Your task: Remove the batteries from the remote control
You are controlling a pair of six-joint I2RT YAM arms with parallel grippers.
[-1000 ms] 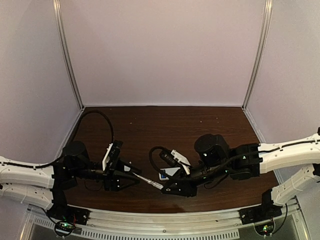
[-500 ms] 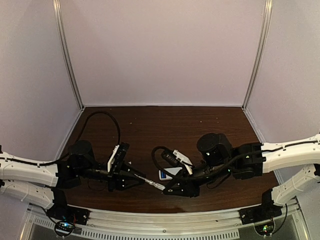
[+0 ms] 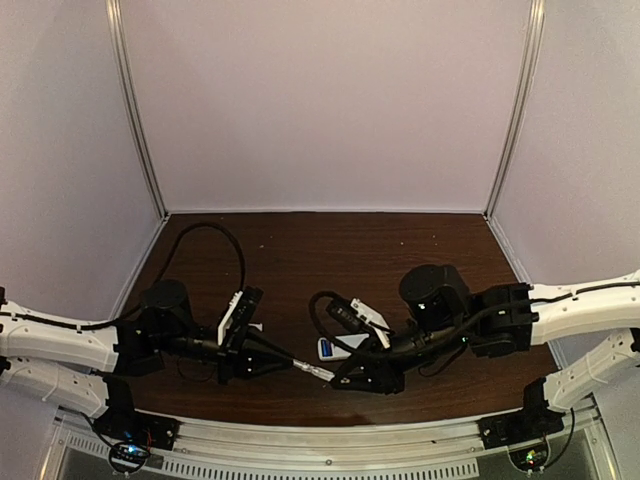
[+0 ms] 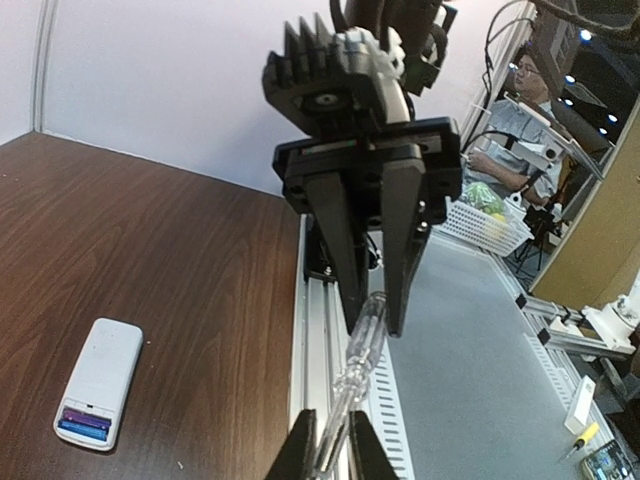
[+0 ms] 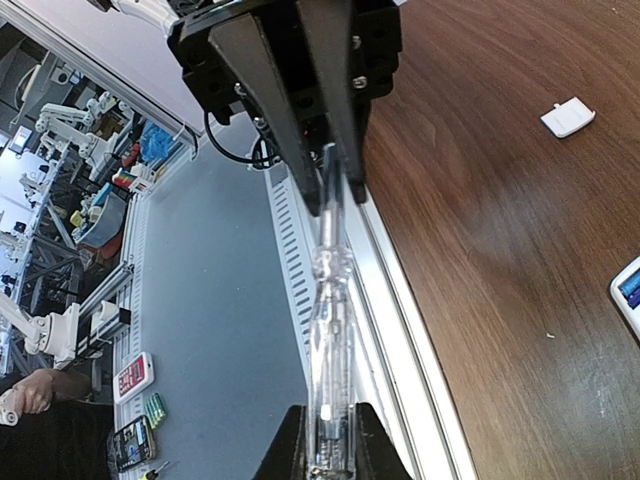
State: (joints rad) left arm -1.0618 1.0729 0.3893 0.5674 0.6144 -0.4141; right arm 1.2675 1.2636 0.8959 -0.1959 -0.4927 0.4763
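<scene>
The white remote control (image 4: 98, 383) lies back-up on the brown table, its compartment open. A purple-pink battery (image 4: 88, 412) and a blue battery (image 4: 82, 428) sit inside. It also shows in the top view (image 3: 331, 348), just behind the grippers. A clear pointed tool (image 3: 312, 369) spans between both grippers above the table's near edge. My left gripper (image 4: 332, 455) is shut on its thin shaft (image 4: 345, 400). My right gripper (image 5: 328, 440) is shut on its clear handle (image 5: 330, 330). The grippers face each other tip to tip.
A small white battery cover (image 5: 567, 117) lies on the table away from the remote. An aluminium rail (image 3: 330, 440) runs along the near table edge under the tool. Pale walls enclose the back and sides.
Both grippers have shifted slightly right, the left arm reaching further in. The tool stays between them and the remote has not moved.
</scene>
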